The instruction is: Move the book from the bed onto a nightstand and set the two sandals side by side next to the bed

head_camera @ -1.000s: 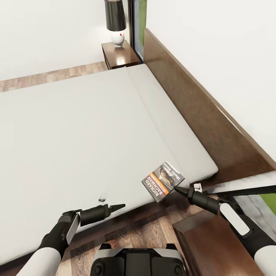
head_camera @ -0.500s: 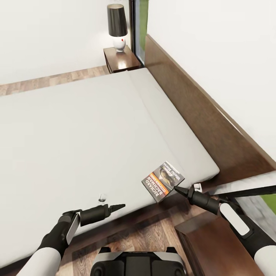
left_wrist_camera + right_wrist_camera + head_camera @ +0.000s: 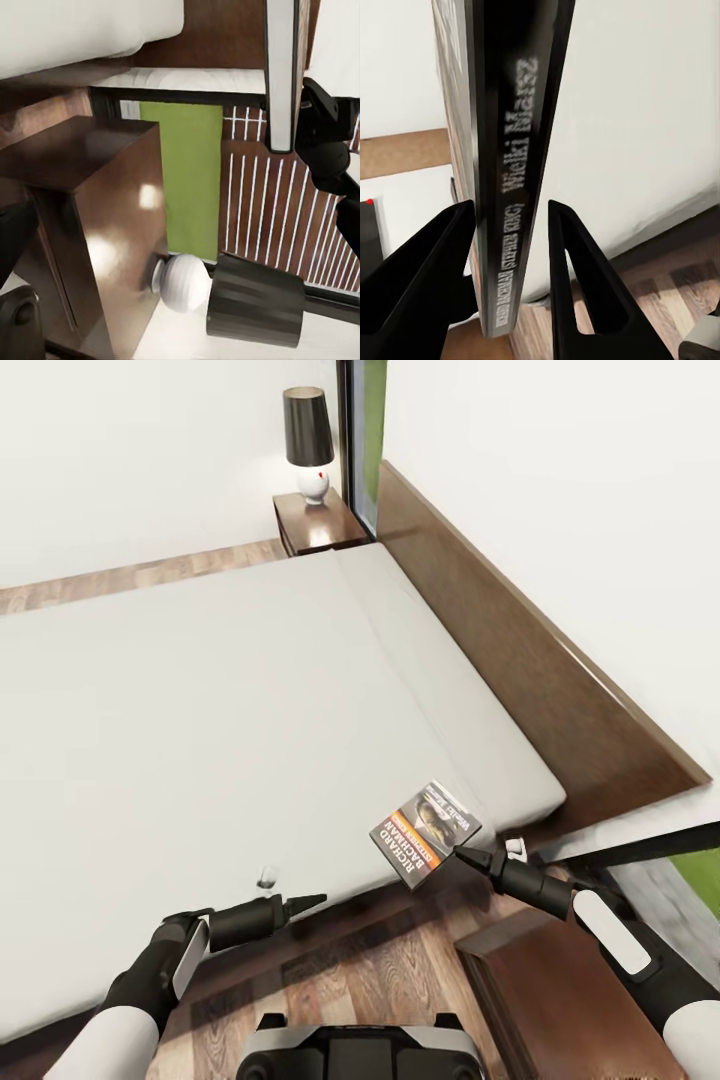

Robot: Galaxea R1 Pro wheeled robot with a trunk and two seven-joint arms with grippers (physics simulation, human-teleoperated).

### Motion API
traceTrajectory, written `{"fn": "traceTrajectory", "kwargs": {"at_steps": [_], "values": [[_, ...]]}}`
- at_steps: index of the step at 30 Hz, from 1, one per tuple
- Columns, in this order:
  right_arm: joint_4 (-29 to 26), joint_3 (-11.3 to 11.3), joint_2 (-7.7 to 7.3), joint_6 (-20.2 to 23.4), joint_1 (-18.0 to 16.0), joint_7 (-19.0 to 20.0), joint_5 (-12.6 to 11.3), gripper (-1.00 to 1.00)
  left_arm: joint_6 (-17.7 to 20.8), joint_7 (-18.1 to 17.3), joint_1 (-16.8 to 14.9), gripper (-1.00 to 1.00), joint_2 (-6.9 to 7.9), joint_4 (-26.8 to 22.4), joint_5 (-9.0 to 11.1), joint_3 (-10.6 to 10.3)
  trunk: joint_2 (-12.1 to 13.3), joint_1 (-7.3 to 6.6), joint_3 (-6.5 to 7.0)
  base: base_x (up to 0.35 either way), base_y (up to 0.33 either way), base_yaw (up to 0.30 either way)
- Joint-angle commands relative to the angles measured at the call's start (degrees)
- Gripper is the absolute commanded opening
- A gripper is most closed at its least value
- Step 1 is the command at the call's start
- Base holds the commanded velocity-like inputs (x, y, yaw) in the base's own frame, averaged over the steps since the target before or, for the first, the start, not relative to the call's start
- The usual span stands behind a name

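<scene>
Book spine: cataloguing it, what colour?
Black with pale lettering, book spine; right wrist view shows it best.

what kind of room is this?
A bedroom, most likely: a large bed with a dark wooden headboard, a nightstand beside it carrying a black-shaded lamp, and a wood-plank floor.

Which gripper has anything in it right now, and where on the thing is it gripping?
The right gripper holds the book, its fingers clamping the two covers partway along the spine edge. The left gripper holds nothing.
</scene>
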Motion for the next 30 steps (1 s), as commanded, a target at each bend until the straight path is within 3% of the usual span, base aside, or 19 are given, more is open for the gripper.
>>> {"fn": "traceTrajectory", "kwargs": {"at_steps": [1, 25, 30], "values": [[0.0, 0.1, -0.06, 0.3, 0.0, 0.0, -0.5, -1.0, 0.5, -0.1, 0.0, 1.0, 0.0, 0.0, 0.2, 0.0, -0.1, 0.01, 0.03, -0.168, 0.0, 0.0], [0.2, 0.1, -0.06, 0.3, 0.0, -0.1, -0.5, -1.0, 0.5, -0.1, 0.0, 1.0, 0.01, 0.1, 0.2, 0.1, -0.1, 0.01, 1.07, -0.014, 0.0, 0.0], [0.2, 2.4, -0.05, 0.2, 0.0, -0.2, -0.5, -1.0, 0.5, 0.0, 0.0, 1.0, 0.01, 0.1, 0.2, 0.0, -0.1, 0.01, 1.09, 0.0, 0.0, 0.045]]}}
